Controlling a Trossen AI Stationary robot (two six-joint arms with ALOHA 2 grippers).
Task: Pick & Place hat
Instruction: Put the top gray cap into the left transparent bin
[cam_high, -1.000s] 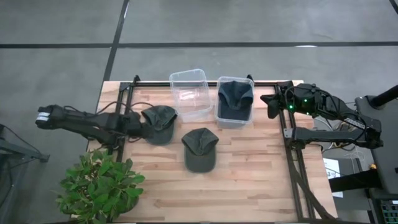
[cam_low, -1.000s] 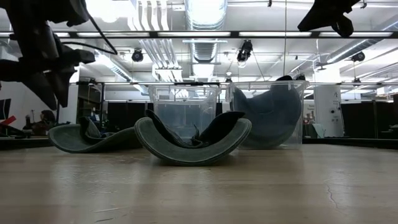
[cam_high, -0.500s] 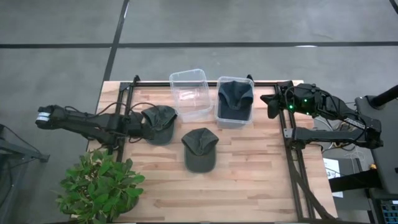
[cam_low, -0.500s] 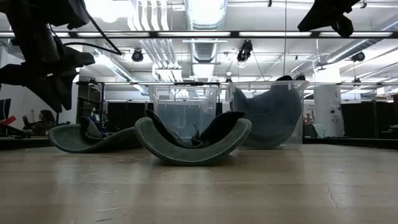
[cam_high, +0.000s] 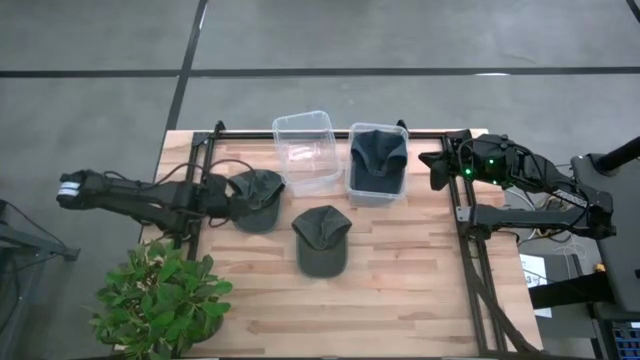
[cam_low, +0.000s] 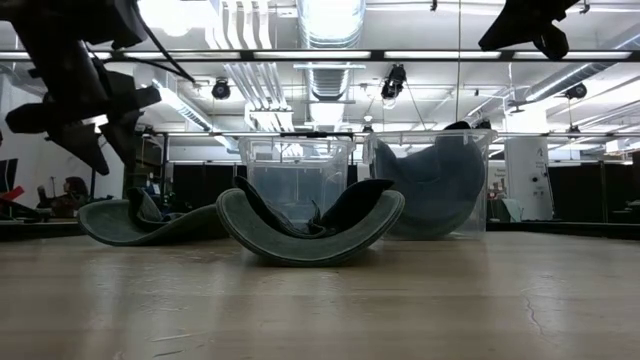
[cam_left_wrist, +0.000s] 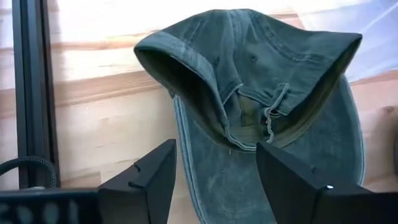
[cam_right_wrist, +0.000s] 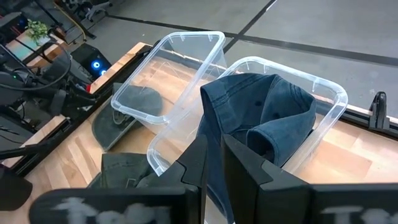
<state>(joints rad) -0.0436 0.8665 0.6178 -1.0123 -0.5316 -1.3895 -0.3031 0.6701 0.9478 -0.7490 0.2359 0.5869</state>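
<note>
Three hats show. A green hat (cam_high: 256, 198) (cam_left_wrist: 261, 93) lies on the table at the left, its open inside facing my left wrist camera. My left gripper (cam_high: 228, 205) (cam_low: 112, 152) (cam_left_wrist: 214, 180) hovers open just left of it and above it; the fingers stand apart over its brim, clear of it. A second green hat (cam_high: 322, 240) (cam_low: 310, 225) lies mid-table. A blue hat (cam_high: 378, 160) (cam_right_wrist: 261, 118) sits in the right clear bin (cam_high: 402, 135). My right gripper (cam_high: 432, 165) (cam_right_wrist: 214, 158) waits shut and empty at the far right.
An empty clear bin (cam_high: 305, 150) (cam_right_wrist: 180, 81) stands tilted beside the bin with the blue hat. Black frame rails (cam_high: 200, 170) (cam_high: 465, 225) run along the table's left and right sides. A potted plant (cam_high: 160, 300) stands at the near left corner.
My left gripper has opened its fingers partway above the left green hat, and it has edged slightly toward that hat. The hats and bins have kept their places.
</note>
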